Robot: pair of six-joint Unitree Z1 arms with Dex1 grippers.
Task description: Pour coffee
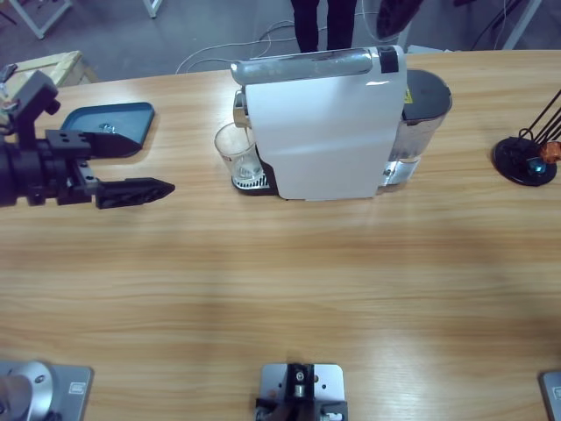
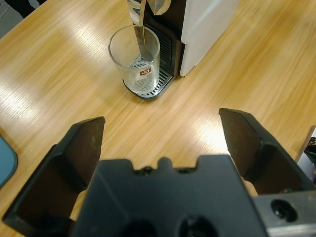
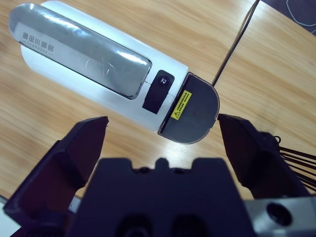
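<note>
Nearest to us in the left wrist view is the left gripper (image 2: 160, 143), its two black jaws spread wide apart with nothing between them, hanging over bare wooden table (image 2: 59, 64). Beyond the jaws we see a clear glass (image 2: 135, 58) standing upright on the drip grille of the coffee machine (image 2: 207, 24), under the spout; we cannot tell whether it holds any liquid.

In the high view we find the same gripper (image 1: 131, 192) coming in from the left edge, pointing toward the glass (image 1: 237, 151) but well apart from it. Just behind the arm lies a blue tray (image 1: 123, 123) near the table's far left edge. The white machine (image 1: 324, 132) stands at the far middle of the table (image 1: 280, 281), with its dark water tank (image 1: 425, 105) at its right end. Farther right sits a black capsule stand (image 1: 526, 160) with thin wire arms.

In the right wrist view the right gripper (image 3: 160, 140) hovers above the machine (image 3: 98, 74), looking straight down on its silver top lever (image 3: 79, 54) and the tank lid with a yellow label (image 3: 181, 104). Its jaws are spread wide too, gripping nothing.

At the far edge in the high view, beyond the table, we see a person's dark legs (image 1: 324, 22) standing on the floor.
</note>
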